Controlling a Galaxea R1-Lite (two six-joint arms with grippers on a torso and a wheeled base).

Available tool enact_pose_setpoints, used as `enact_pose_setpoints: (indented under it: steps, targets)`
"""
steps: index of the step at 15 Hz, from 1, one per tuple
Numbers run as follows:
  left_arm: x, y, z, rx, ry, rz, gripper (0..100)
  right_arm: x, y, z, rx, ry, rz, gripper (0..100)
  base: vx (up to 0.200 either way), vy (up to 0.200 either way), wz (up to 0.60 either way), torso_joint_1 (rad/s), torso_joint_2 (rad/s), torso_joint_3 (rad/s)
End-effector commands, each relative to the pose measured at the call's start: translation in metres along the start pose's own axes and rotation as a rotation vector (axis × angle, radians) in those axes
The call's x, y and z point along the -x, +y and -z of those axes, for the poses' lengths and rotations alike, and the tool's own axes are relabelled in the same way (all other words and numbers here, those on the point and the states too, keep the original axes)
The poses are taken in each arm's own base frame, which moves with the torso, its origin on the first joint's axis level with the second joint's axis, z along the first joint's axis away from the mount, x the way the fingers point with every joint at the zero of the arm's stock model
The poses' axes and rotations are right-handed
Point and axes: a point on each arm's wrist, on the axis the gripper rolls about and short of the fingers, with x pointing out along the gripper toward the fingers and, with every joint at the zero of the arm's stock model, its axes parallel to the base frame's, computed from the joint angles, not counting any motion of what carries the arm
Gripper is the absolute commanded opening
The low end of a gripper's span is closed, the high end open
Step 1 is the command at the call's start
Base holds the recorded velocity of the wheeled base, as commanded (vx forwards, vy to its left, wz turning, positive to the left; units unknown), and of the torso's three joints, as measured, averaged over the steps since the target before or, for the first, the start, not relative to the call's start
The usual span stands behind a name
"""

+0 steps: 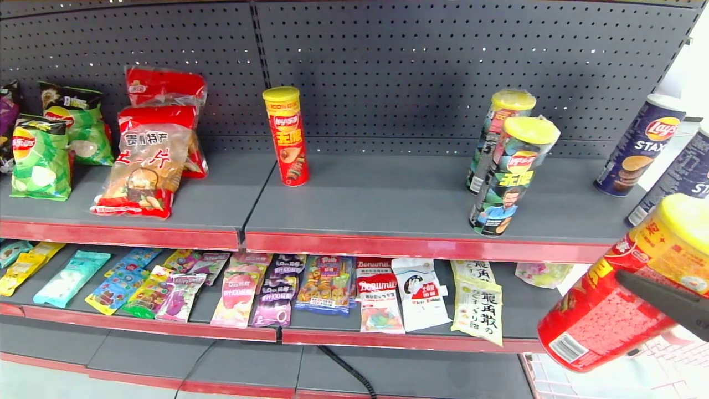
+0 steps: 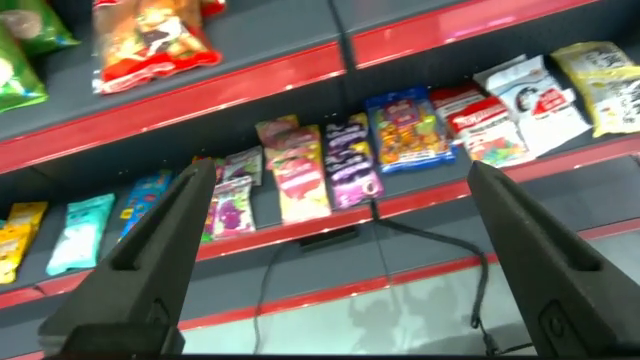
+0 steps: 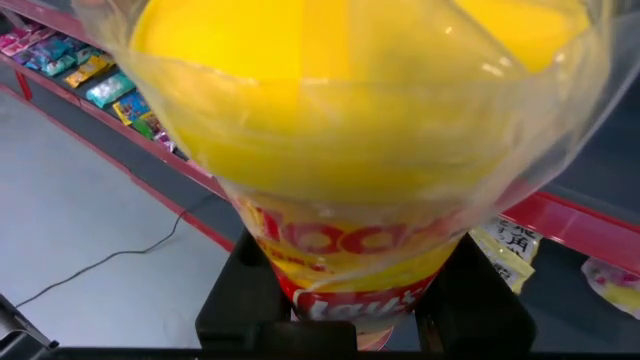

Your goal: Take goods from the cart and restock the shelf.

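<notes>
The red cylindrical crisp can with a yellow plastic lid [image 1: 587,316] is off the shelf, held tilted with its lid up at the robot's right. It sits in front of the right end of the grey metal shelf with a red front edge [image 1: 388,210], above the pale wire cart [image 1: 581,382]. The right gripper [image 3: 355,320] has its jaws closed around the can's body, one dark finger on each side.

On that shelf stands a matching red can with a yellow lid [image 1: 286,136], upright near the middle. Farther right are two dark printed cans with yellow lids [image 1: 501,177], one just behind the other, then dark blue cans [image 1: 637,147]. Red snack bags [image 1: 147,160] and green crisp bags [image 1: 41,158] lie on its left part.

The left gripper [image 2: 340,250] hangs before the lower shelf of small coloured sachets [image 1: 277,288], its jaws spread wide and holding nothing.
</notes>
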Motion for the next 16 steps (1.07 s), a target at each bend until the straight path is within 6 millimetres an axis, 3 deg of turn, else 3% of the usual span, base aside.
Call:
enact_pose_setpoints:
  steps: [1, 6, 12, 16]
  targets:
    - [-0.0003, 0.0000, 0.0001, 0.000, 0.002, 0.000, 100, 0.0004, 0.0002, 0.0019, -0.001, 0.004, -0.001, 0, 0.000, 0.200, 0.00, 0.002, 0.00, 0.007]
    - [-0.0005, 0.0000, 0.0000, -0.002, 0.004, 0.001, 100, 0.0004, 0.0003, 0.0027, -0.003, 0.007, -0.001, 0, 0.000, 0.200, 0.00, 0.001, 0.00, 0.001]
    - [-0.0003, -0.0003, 0.0011, -0.011, 0.005, 0.004, 100, 0.0005, 0.0003, 0.0045, -0.005, 0.013, -0.001, 0, 0.000, 0.000, 0.00, 0.000, 0.00, 0.000]
    - [-0.0007, -0.0003, 0.0006, -0.012, 0.006, 0.004, 100, 0.0008, 0.0005, 0.0048, -0.005, 0.013, -0.001, 0, 0.000, 0.200, 0.00, -0.005, 0.01, 0.004]
